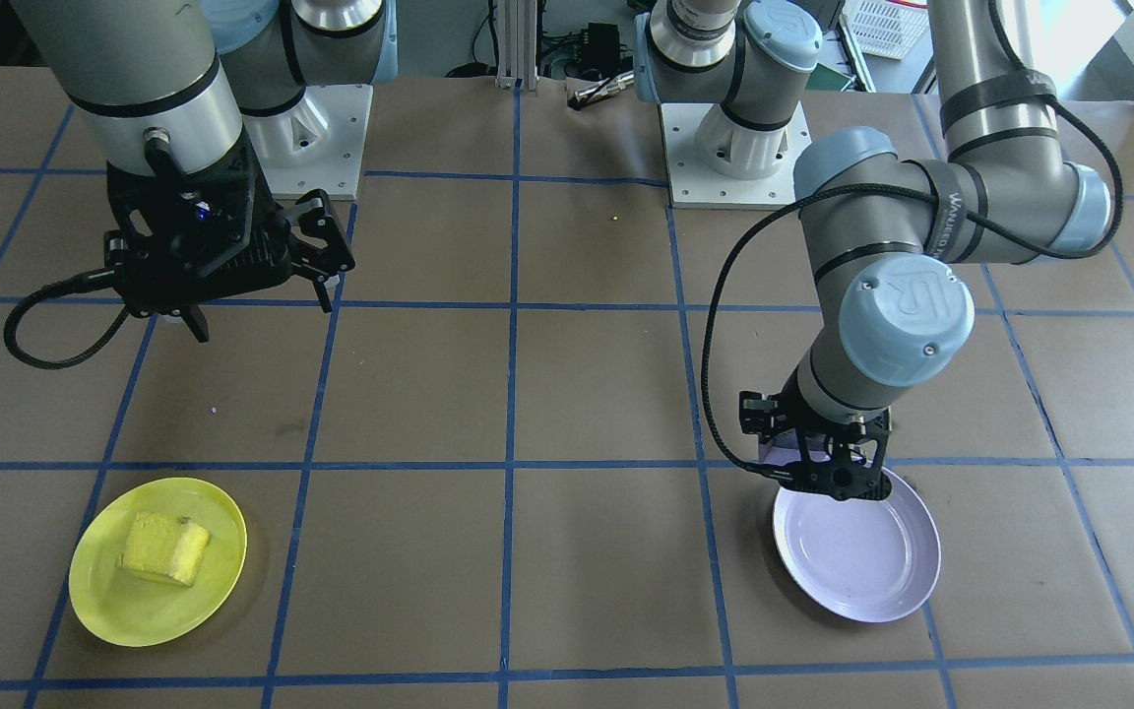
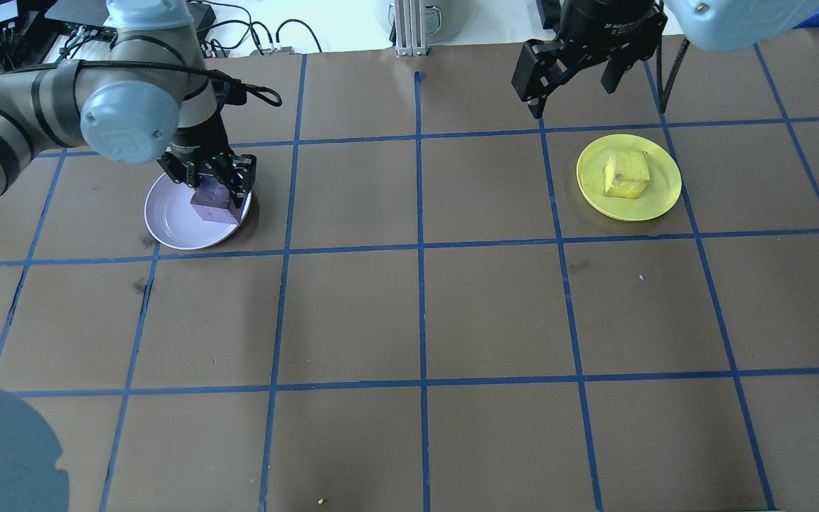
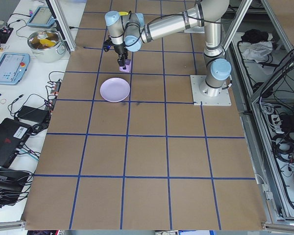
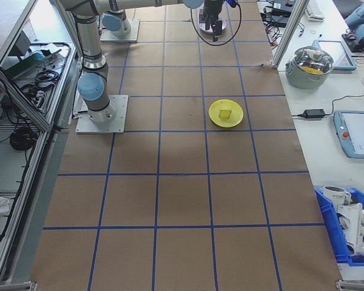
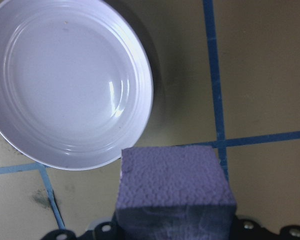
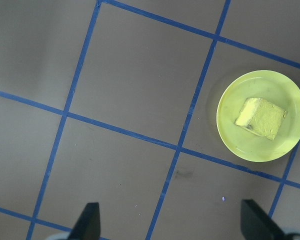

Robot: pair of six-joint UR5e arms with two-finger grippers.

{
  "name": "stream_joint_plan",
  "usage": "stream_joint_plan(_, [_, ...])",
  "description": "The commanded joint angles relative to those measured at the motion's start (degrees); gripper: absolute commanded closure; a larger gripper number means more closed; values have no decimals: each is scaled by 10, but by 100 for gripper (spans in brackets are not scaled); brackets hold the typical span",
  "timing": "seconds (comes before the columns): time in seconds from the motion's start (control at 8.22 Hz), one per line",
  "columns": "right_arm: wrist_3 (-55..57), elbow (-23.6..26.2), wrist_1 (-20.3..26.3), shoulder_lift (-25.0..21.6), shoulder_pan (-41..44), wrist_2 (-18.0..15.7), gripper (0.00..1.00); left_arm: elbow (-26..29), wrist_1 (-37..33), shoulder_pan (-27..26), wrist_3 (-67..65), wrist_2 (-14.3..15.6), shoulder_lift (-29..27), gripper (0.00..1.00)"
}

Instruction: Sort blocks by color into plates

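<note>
Yellow's done — left gripper [image 2: 216, 186] clamps the pale purple foam cube [image 2: 212, 204] over the glossy lavender plate's [image 2: 168, 224] rim; next it needs centring, then release. Right gripper [image 2: 571, 75] hangs open, empty.

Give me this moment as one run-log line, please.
left tool: holding purple block over lavender plate | right tool: open, raised | yellow block: in yellow plate

"HOME" on a mug [image 4: 335, 194].

A yellow block [image 2: 625, 174] lies on a yellow plate [image 2: 658, 198]; purple block [image 2: 212, 204], lavender plate [image 2: 168, 226], blue-gridded brown table [image 2: 409, 320].
</note>
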Motion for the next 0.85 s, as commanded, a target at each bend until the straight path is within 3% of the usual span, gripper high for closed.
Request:
stream_joint_plan(0.0, [0, 0, 0, 0, 0, -1, 0, 2, 24, 75, 85, -5, -12, 100])
stream_joint_plan(0.24, [0, 0, 0, 0, 0, -1, 0, 11, 124, 83, 100, -8, -58, 100])
stream_joint_plan(0.61, [2, 0, 1, 0, 0, -5, 0, 64, 141, 83, 101, -34, -119, 100])
stream_joint_plan(0.73, [2, 0, 0, 0, 0, -3, 0, 64, 141, 80, 100, -34, -134, 48])
